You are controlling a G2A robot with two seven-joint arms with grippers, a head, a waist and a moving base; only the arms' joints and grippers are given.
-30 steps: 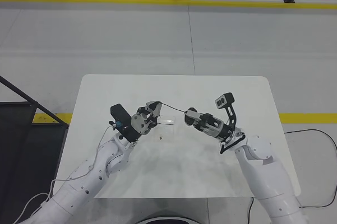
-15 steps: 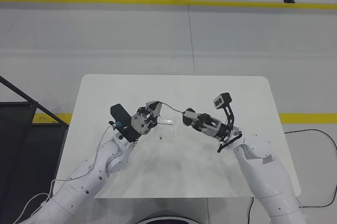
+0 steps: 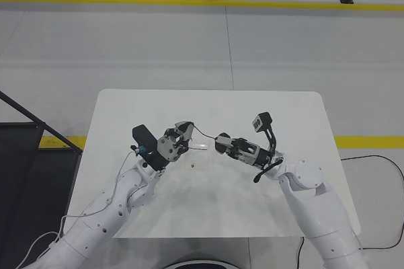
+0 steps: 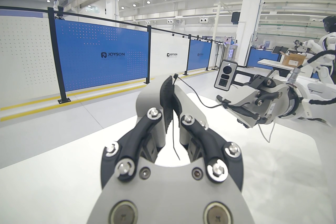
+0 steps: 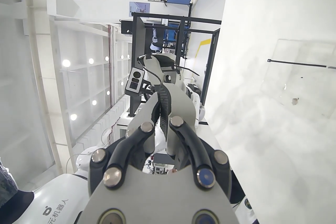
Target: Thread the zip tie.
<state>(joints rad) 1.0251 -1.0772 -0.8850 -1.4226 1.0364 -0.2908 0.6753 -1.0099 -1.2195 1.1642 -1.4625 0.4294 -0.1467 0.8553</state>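
One black zip tie [image 3: 205, 130] is spanning the gap between the two sets of jaws, held in the air above the white table [image 3: 255, 202]. The left gripper [image 3: 185, 132] is clamping it: in the left wrist view its jaws are pressing together on the strap [image 4: 195, 96], with a short tail running back between the pads toward the palm and a small dark knob sitting right at the tips of the left gripper [image 4: 172, 86]. From that knob the strap is sagging slightly and crossing to the right gripper [image 4: 223, 103], whose jaws are pinching the other end at their very tips. In the right wrist view the right gripper [image 5: 162, 89] is showing its dark pads closed against each other, the tie [image 5: 151, 71] curving out from the tips toward the left gripper [image 5: 160, 62] just beyond. Whether the strap is passing through its own head I cannot tell. Both sets of jaws are pointing at each other, near but apart.

A second zip tie [image 5: 296, 63] is lying flat on a clear sheet [image 5: 309, 93] on the table, below and to the side of the right jaws
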